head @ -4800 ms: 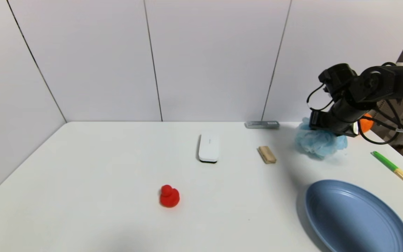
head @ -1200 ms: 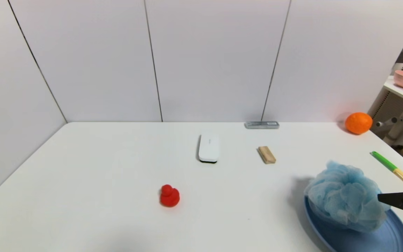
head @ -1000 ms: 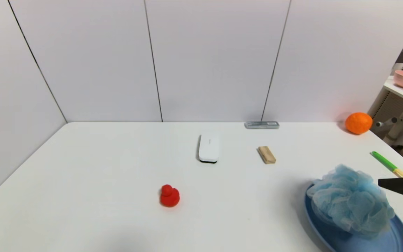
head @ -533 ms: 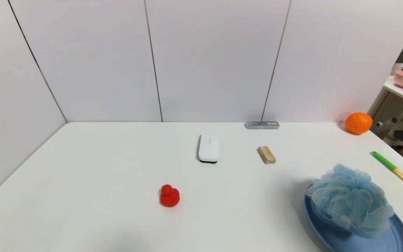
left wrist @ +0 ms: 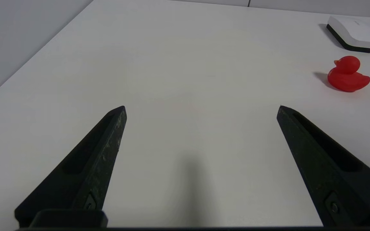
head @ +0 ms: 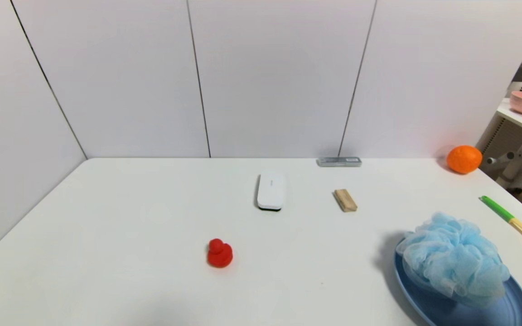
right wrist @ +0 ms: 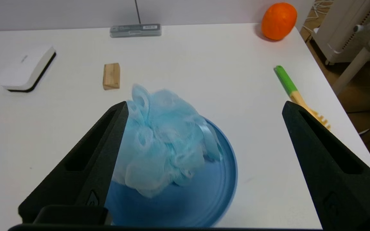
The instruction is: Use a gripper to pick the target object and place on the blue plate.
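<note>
The light blue mesh pouf (head: 453, 260) rests on the blue plate (head: 512, 308) at the table's near right, filling the plate's far part; the right wrist view shows the pouf (right wrist: 164, 141) on the plate (right wrist: 201, 199) too. My right gripper (right wrist: 204, 107) is open, raised above the table on the near side of the plate, holding nothing; it is out of the head view. Parked low over bare table at the near left, my left gripper (left wrist: 201, 107) is open and empty.
A red duck (head: 219, 254) sits left of centre, a white eraser block (head: 270, 191) and a wooden block (head: 345, 200) farther back, a grey case (head: 339, 161) by the wall. An orange (head: 464, 159) and a green-handled fork (head: 514, 224) lie at the right edge.
The right gripper carried the pouf from the far right onto the plate, let it go, then drew back and up out of the head view. The pouf settled slightly.
</note>
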